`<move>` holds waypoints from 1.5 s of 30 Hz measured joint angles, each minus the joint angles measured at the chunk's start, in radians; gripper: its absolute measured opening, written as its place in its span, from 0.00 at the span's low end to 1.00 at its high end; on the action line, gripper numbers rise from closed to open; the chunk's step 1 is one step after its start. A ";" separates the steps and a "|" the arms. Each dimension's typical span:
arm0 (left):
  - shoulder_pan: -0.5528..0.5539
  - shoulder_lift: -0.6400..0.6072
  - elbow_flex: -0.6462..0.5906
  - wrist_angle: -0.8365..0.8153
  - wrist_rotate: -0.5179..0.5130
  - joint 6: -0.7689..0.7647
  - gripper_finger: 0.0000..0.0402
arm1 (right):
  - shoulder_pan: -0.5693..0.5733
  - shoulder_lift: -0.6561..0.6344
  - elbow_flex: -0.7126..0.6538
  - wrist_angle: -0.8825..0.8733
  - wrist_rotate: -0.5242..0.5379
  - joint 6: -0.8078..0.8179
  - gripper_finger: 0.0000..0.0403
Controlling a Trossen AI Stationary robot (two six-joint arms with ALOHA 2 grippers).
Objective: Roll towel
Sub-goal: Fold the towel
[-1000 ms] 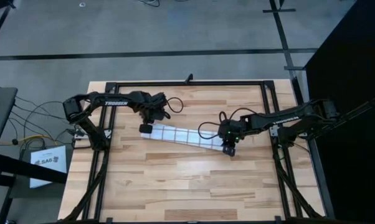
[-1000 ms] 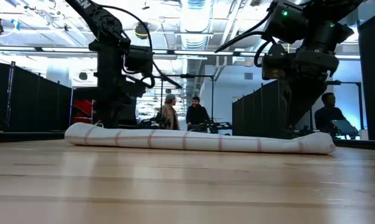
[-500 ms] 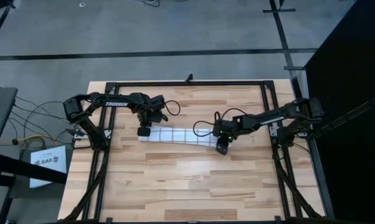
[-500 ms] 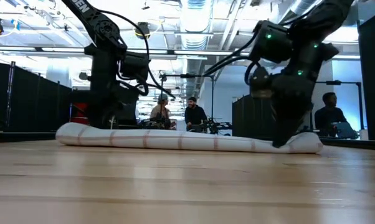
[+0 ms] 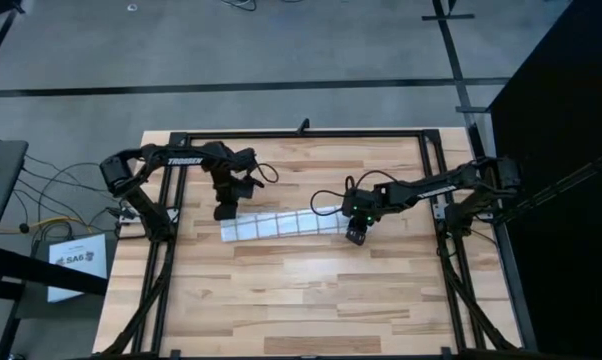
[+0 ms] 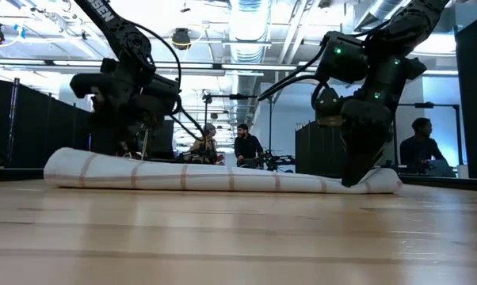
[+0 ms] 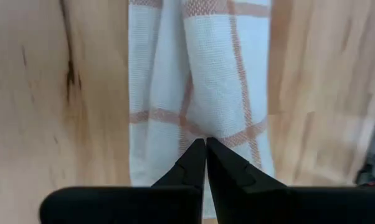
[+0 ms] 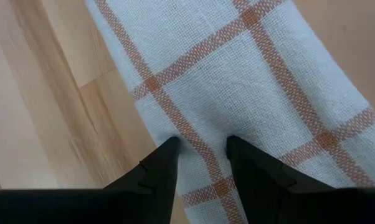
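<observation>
The towel is white with thin orange-brown grid lines. It lies as a long narrow roll across the middle of the wooden table, running left to right. In the low view the towel rests on the tabletop along its whole length. My left gripper is shut and stands over the towel's left end. My right gripper is at the right end, its fingers a little apart and set down on the cloth. My left gripper holds its shut fingertips above the towel's left end, over the crease between the thicker rolled part and a flatter layer beside it. The fingers come from above and line up with the roll. My right gripper rests both fingertips on the towel's upper surface near its right end. The fingers are a little apart, with flat cloth between them and nothing pinched. They come from above, slanting down. The towel lies on the table beneath them.
A black metal frame runs round the tabletop, with the arm bases at the left and right rails. The near half of the table shows bare wood. People stand in the room far beyond the table.
My right gripper has come down onto the towel's right end and gone toward the table's left and far side. My left gripper has gone left and toward the near edge. The towel has turned from slanted to nearly level: left end nearer, right end farther.
</observation>
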 joint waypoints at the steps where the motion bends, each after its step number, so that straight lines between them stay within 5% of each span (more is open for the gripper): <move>1: 0.006 0.000 0.000 -0.008 0.000 0.013 0.00 | 0.000 0.000 0.000 0.000 0.000 -0.002 0.33; 3: 0.014 -0.001 -0.001 0.014 -0.117 0.009 0.00 | 0.000 0.000 0.000 0.000 0.000 -0.002 0.33; 6: 0.018 -0.024 0.004 0.100 -0.474 -0.061 0.00 | 0.000 0.000 0.000 0.000 0.001 -0.002 0.33; 8: 0.020 -0.053 0.018 0.110 -0.575 -0.082 0.00 | 0.001 0.000 0.000 -0.001 0.002 -0.002 0.33; 27: -0.173 -0.256 0.044 0.128 -0.386 -0.341 0.00 | -0.024 0.005 0.206 -0.213 0.019 -0.264 0.33; 45: -0.163 0.006 -0.008 0.238 -0.377 -0.251 0.00 | -0.098 0.091 0.151 -0.237 0.059 -0.450 0.33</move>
